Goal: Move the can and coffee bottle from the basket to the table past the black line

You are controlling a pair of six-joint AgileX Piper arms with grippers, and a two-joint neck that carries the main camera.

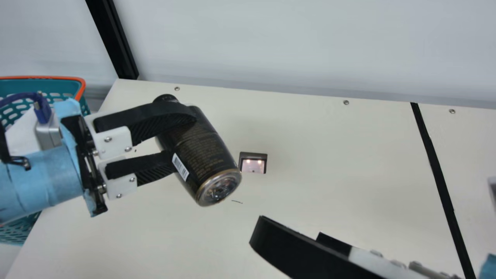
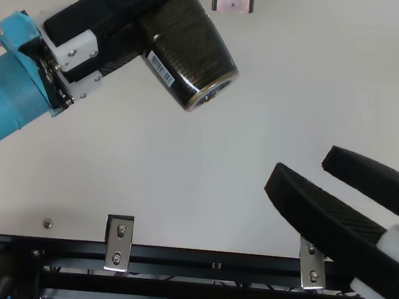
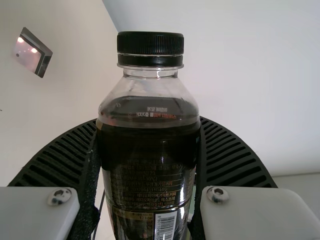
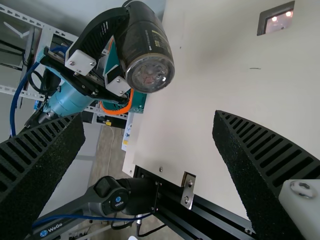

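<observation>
Currently | left end effector (image 1: 183,140) grips coffee bottle (image 1: 203,155), dark liquid (image 3: 145,145) inside | right end effector (image 2: 299,168) open | basket (image 1: 38,84) beside table (image 1: 329,155)

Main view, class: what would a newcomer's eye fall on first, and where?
First, the dark coffee bottle, held slanting above the table by the left pincer, base toward the lower right. Next, the black line crossing the table toward the right, and the orange-rimmed teal basket at the left edge.
</observation>
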